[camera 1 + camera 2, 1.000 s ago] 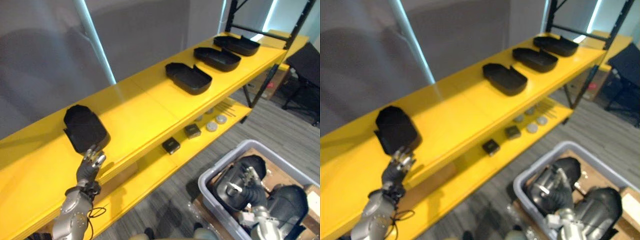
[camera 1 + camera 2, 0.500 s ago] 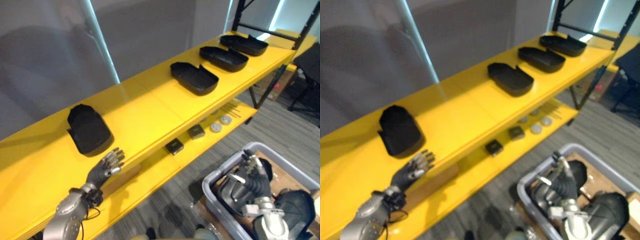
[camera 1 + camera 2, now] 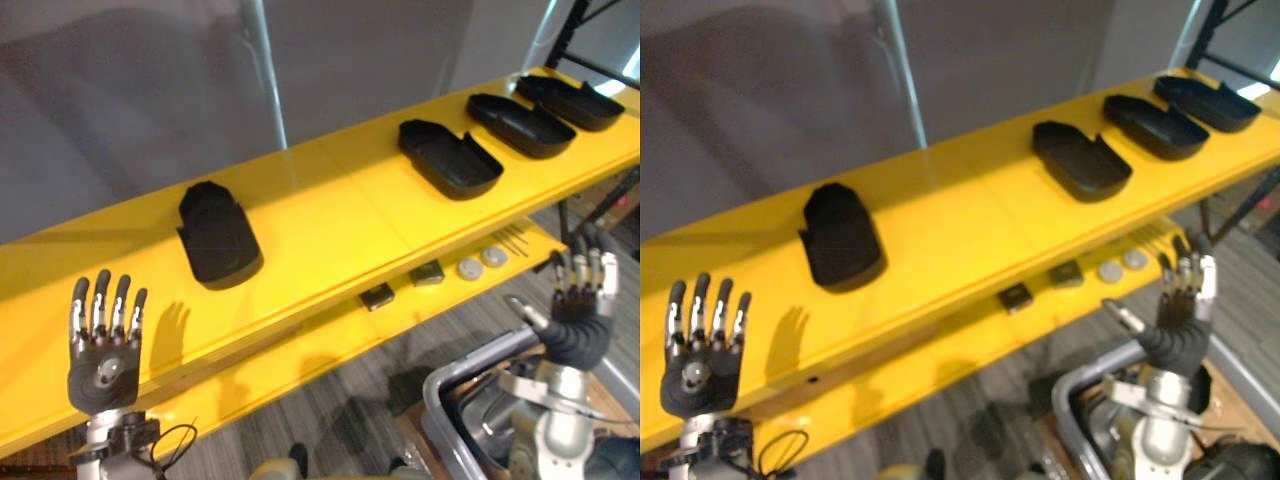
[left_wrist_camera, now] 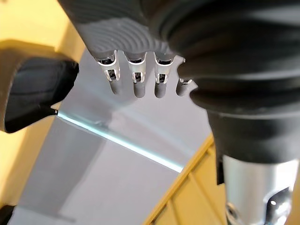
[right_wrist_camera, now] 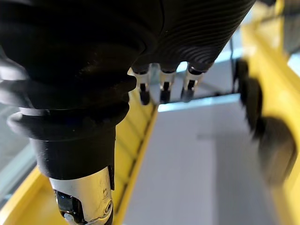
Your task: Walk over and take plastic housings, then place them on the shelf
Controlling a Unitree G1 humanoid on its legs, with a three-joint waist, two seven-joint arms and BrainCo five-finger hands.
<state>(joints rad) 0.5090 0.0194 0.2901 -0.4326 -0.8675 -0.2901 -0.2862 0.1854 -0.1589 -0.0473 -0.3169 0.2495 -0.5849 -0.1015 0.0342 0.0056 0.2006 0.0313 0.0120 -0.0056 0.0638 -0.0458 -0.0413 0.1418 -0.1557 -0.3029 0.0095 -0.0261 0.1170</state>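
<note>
1. The grey bin is cut off at the frame's lower edge and partly hidden by the right arm; its contents cannot be made out.
2. Four plastic housings are seen lying in a row on the yellow shelf.
3. The left robot hand and right robot hand are held up, fingers straight, empty.
4. One housing, cut off, is shown in the left wrist view.

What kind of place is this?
Likely a workshop or lab: a long yellow shelf holds black plastic housings, small parts lie on its lower level, and a grey bin stands nearby.
</note>
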